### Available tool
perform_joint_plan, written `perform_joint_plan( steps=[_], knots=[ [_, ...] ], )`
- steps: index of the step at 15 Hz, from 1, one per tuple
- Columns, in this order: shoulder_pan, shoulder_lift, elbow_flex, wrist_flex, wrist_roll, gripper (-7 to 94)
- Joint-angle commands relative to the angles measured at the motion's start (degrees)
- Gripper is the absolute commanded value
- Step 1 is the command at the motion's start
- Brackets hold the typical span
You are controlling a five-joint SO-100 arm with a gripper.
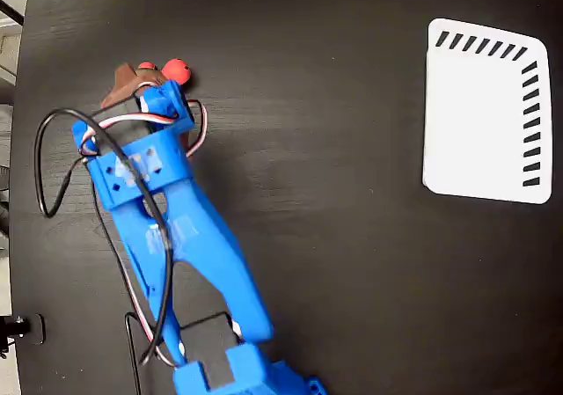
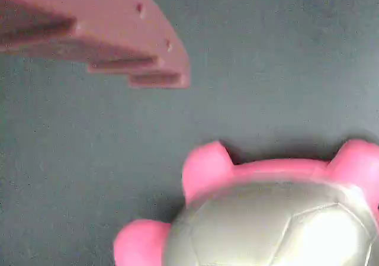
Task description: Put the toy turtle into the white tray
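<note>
Your toy turtle [image 2: 269,224], a small figure with a shiny domed metallic shell and pink head and feet, sits on the dark table at the lower right of the wrist view; in the fixed view only two red-pink bumps [image 1: 175,69] of it show at the upper left, peeking out from behind the head of the arm. In the wrist view one flat reddish-brown finger [image 2: 118,41] of the gripper [image 1: 132,83] reaches in from the upper left, well clear of the shell, with bare table between them; you see only that one finger, so you cannot tell how wide the jaws stand, and nothing is visibly held. The blue plastic arm [image 1: 189,237] runs from the bottom edge of the fixed view up to the turtle, with black and red-white cables [image 1: 53,162] looping beside it. The flat white rectangular tray [image 1: 479,113] with rounded corners lies well apart at the far right of the fixed view, with black slanted stripes along its top and right edges. The surface under everything is a matt black table [image 1: 334,237] with a faint wood grain. A strip of pale floor or wall [image 1: 9,43] shows at the left edge. You can read no writing or brand anywhere.
</note>
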Motion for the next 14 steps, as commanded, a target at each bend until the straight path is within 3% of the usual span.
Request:
perform_joint_plan(
  steps=[1,14],
  knots=[
    [-1.4,-0.2,-6.2,-1.0,-1.3,67],
    [-2.0,-14.2,-18.0,-0.2,-5.2,67]
  ],
)
